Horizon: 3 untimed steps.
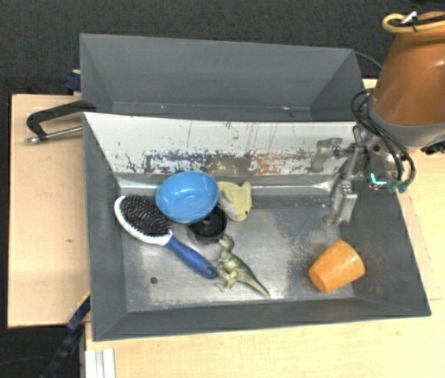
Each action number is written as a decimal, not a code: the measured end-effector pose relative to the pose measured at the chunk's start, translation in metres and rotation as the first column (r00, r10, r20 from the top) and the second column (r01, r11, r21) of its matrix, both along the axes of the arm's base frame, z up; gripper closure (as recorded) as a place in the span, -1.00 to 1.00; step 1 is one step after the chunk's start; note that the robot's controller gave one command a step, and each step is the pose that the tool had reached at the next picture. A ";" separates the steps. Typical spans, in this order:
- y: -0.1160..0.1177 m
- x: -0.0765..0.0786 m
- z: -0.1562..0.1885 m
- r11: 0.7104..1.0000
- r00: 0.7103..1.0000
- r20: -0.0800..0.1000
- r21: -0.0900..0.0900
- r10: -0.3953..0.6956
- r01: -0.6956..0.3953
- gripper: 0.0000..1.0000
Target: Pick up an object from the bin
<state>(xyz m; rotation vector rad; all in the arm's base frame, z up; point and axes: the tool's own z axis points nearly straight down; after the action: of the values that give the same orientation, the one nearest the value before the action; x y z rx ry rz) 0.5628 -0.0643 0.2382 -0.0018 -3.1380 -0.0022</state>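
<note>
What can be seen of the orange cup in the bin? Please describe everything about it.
The orange cup looks like smooth, plain plastic, with no handle or print. It lies on its side on the floor of the grey bin, in the near right part, with its length running diagonally. Nothing else touches it: the green dinosaur lies apart to its left, and the gripper hangs beyond it, nearer the back wall, without touching it.
</note>
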 end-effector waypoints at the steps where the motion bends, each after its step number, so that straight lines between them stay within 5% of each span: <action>1: 0.100 0.011 -0.064 0.986 0.986 0.001 0.003 0.164 -0.164 -1.00; 2: 0.100 0.036 -0.120 1.000 1.000 0.002 0.000 0.015 -0.015 -1.00; 3: 0.081 0.043 -0.165 0.988 0.988 0.014 -0.001 0.152 -0.152 -1.00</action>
<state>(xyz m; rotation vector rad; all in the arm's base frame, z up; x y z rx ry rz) 0.6055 0.0167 0.0730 0.2380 -3.1433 -0.0013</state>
